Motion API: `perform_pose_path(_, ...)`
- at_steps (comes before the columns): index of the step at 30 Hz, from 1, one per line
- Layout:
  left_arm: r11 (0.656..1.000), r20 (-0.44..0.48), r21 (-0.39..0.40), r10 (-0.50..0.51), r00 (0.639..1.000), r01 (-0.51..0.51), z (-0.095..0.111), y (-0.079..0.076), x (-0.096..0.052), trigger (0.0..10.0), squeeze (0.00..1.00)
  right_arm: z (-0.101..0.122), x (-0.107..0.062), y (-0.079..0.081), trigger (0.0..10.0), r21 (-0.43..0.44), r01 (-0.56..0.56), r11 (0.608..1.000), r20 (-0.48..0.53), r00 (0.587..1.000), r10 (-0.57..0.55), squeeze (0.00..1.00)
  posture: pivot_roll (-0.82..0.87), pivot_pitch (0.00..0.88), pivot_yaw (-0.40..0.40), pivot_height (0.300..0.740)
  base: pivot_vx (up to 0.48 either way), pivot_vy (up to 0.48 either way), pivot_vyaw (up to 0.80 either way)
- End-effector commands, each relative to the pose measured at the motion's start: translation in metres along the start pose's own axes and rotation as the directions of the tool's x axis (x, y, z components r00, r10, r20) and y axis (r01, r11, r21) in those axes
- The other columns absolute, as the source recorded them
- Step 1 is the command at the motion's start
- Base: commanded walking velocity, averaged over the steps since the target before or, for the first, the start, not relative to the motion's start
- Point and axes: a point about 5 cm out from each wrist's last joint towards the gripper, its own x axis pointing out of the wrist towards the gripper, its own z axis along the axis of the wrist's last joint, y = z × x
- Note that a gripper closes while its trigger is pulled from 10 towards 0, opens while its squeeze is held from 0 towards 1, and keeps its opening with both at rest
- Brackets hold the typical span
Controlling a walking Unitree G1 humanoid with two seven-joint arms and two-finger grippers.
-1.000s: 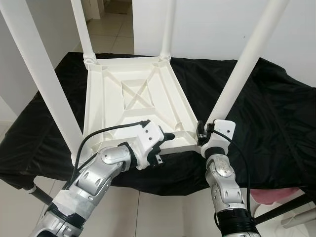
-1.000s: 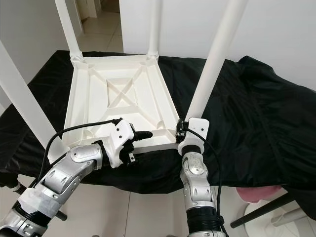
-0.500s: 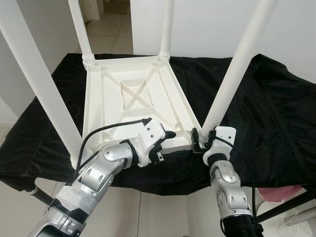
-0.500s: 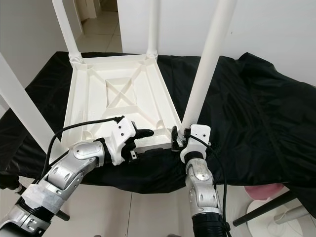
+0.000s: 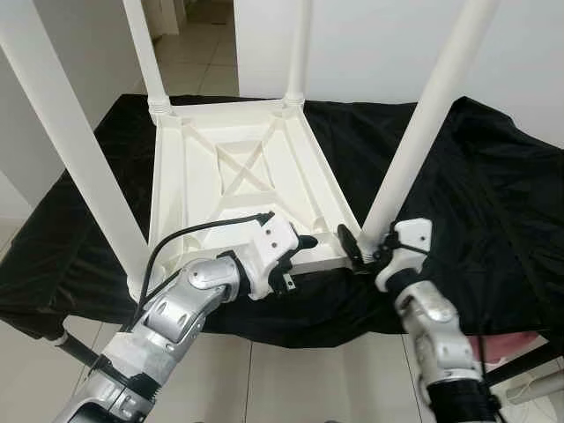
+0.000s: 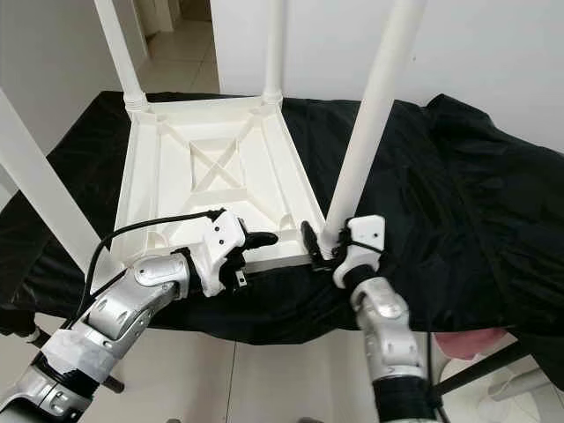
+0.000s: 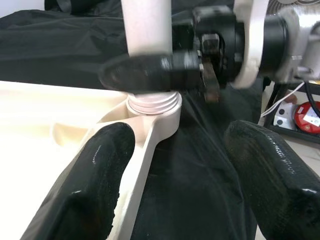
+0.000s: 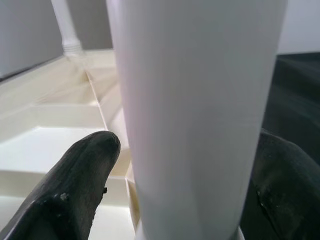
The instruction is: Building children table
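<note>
A white plastic children's table [image 5: 238,176] lies upside down on a black cloth, its legs pointing up. My right gripper [image 5: 370,249] is at the base of the near right leg [image 5: 414,141], with one black finger on each side of it, open around it. The right wrist view shows that leg [image 8: 195,125] between the two fingertips [image 8: 80,185]. My left gripper [image 5: 298,263] is open at the table's near edge, just left of that corner. One of its fingers [image 7: 95,185] lies over the white rim and the other over the cloth. The leg's ribbed collar [image 7: 152,102] stands ahead of it.
Three other legs rise at the near left [image 5: 79,141], far left [image 5: 145,53] and far right [image 5: 298,48]. The black cloth [image 5: 493,194] hangs over the support's edges. Tiled floor [image 5: 291,388] lies below, with a pink object [image 6: 458,344] at lower right.
My right gripper has swung round the base of the near right leg, from its front to its right side, and the forearm has shifted right. The left gripper has hardly moved.
</note>
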Motion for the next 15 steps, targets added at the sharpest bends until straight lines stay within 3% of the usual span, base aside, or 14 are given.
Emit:
perform_pose_path(1, 0.995, -0.009, 0.012, -0.098, 0.995, 0.098, -0.001, -0.007, 0.001, 10.0, 0.0, -0.003, 0.002, 0.002, 10.0, 0.012, -0.093, 0.996, -0.01, 0.996, 0.093, 0.0, -0.08, 0.0, -0.016, 0.74, 0.0, 0.0, 0.0)
perform_pose_path(9, 0.994, -0.02, 0.011, -0.109, 0.994, 0.109, -0.002, -0.009, -0.001, 10.0, 0.0, -0.002, 0.008, 0.001, 10.0, 0.011, -0.221, 0.975, -0.032, 0.975, 0.221, 0.0, -0.06, 0.0, -0.009, 0.74, 0.0, 0.0, 0.0)
perform_pose_path(10, 0.994, -0.022, 0.011, -0.112, 0.993, 0.112, -0.001, -0.01, -0.002, 10.0, 0.0, -0.001, 0.01, 0.0, 7.1, 0.005, -0.248, 0.969, -0.04, 0.968, 0.248, 0.0, -0.05, 0.0, -0.009, 0.74, 0.0, 0.0, 0.0)
perform_pose_path(11, 0.994, -0.022, 0.011, -0.112, 0.993, 0.112, -0.001, -0.01, -0.002, 10.0, 0.0, -0.001, 0.01, 0.0, 7.1, 0.005, -0.248, 0.969, -0.04, 0.968, 0.248, 0.0, -0.05, 0.0, -0.009, 0.74, 0.0, 0.0, 0.0)
perform_pose_path(12, 0.994, -0.027, 0.012, -0.111, 0.993, 0.112, -0.001, -0.01, -0.004, 10.0, 0.0, -0.001, 0.012, -0.003, 3.7, -0.01, -0.263, 0.965, -0.049, 0.964, 0.262, 0.0, -0.03, 0.0, -0.01, 0.74, 0.0, 0.0, 0.0)
perform_pose_path(13, 0.994, -0.027, 0.012, -0.111, 0.993, 0.112, -0.001, -0.01, -0.004, 10.0, 0.0, -0.001, 0.012, -0.003, 3.7, -0.01, -0.263, 0.965, -0.049, 0.964, 0.262, 0.0, -0.03, 0.0, -0.01, 0.74, 0.0, 0.0, 0.0)
perform_pose_path(14, 0.994, -0.032, 0.013, -0.109, 0.994, 0.109, -0.002, -0.009, -0.005, 10.0, 0.0, -0.001, 0.014, -0.006, 0.9, -0.022, -0.269, 0.963, -0.057, 0.962, 0.267, 0.0, -0.03, 0.0, -0.01, 0.74, 0.0, 0.0, 0.0)
perform_pose_path(15, 0.994, -0.032, 0.013, -0.109, 0.994, 0.109, -0.002, -0.009, -0.005, 10.0, 0.0, -0.001, 0.014, -0.006, 0.9, -0.022, -0.269, 0.963, -0.057, 0.962, 0.267, 0.0, -0.03, 0.0, -0.01, 0.74, 0.0, 0.0, 0.0)
